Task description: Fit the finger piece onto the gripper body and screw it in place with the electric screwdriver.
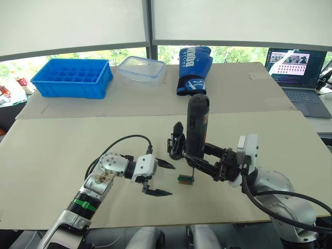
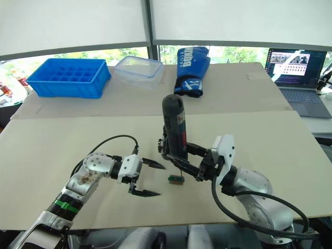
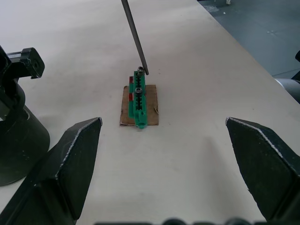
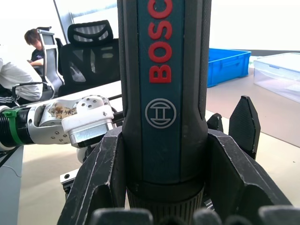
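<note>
My right gripper (image 1: 196, 154) is shut on the electric screwdriver (image 1: 197, 122), a dark cylinder with red lettering held upright. Its thin bit (image 3: 135, 37) comes down onto a screw at the end of a small green-and-brown block (image 3: 139, 101) lying on the table. Just beyond the block stands the gripper body (image 1: 176, 145), black, with a round base and a pointed finger sticking up. My left gripper (image 1: 168, 180) is open wide beside the block, holding nothing. The finger piece as a separate loose part is out of view.
At the back of the table are a blue compartment crate (image 1: 72, 77), a clear plastic container (image 1: 141, 70) and a blue boxing glove (image 1: 193, 70). A laptop (image 1: 298, 70) sits at the far right. A person sits by office chairs (image 4: 91, 51) off to the side.
</note>
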Controlling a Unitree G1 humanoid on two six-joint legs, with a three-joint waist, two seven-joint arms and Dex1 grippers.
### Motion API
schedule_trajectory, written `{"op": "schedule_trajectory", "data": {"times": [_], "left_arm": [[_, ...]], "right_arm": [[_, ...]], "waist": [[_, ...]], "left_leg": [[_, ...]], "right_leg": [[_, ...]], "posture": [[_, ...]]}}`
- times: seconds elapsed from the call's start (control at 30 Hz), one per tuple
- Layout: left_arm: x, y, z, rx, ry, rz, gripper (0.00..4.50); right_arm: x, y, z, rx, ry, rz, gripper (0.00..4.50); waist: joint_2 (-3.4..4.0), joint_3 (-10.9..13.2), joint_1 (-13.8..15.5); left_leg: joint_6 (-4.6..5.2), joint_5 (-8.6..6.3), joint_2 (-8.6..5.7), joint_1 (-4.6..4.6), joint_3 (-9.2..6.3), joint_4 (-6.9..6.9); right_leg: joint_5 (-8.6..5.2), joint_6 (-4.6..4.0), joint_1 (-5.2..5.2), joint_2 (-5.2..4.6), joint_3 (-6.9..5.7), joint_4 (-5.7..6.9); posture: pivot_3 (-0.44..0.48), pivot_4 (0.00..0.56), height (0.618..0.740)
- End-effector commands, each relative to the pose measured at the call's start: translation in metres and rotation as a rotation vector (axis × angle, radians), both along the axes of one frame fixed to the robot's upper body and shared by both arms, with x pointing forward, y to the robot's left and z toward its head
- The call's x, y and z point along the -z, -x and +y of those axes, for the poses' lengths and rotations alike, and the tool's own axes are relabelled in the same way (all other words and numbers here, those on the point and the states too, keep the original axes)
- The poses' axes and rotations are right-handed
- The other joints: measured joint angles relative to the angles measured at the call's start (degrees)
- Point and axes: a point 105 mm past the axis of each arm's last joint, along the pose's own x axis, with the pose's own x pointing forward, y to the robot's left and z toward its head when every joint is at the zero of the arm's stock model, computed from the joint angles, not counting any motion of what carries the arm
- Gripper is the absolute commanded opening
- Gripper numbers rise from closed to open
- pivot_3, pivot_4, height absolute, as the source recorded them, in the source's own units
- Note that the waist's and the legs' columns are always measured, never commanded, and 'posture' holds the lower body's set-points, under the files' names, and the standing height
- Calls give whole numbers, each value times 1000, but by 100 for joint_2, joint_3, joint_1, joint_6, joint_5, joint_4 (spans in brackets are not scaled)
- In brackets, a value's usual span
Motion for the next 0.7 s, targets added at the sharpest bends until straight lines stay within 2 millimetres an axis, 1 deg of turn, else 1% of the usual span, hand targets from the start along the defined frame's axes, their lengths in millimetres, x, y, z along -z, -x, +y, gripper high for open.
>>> {"op": "schedule_trajectory", "data": {"times": [0.03, 0.7], "left_arm": [[-8, -2, -3, 10, 18, -43, 4500], [-8, -3, -8, 8, 27, -50, 4500]], "right_arm": [[-10, 4, 2, -22, -32, -27, 1912], [-4, 3, 0, -33, -21, 21, 1912]], "waist": [[0, 0, -2], [0, 0, 0]], "left_leg": [[0, 0, 0, 0, 0, 0], [0, 0, 0, 0, 0, 0]], "right_leg": [[0, 0, 0, 0, 0, 0], [0, 0, 0, 0, 0, 0]], "posture": [[0, 150, 740], [0, 150, 740]]}}
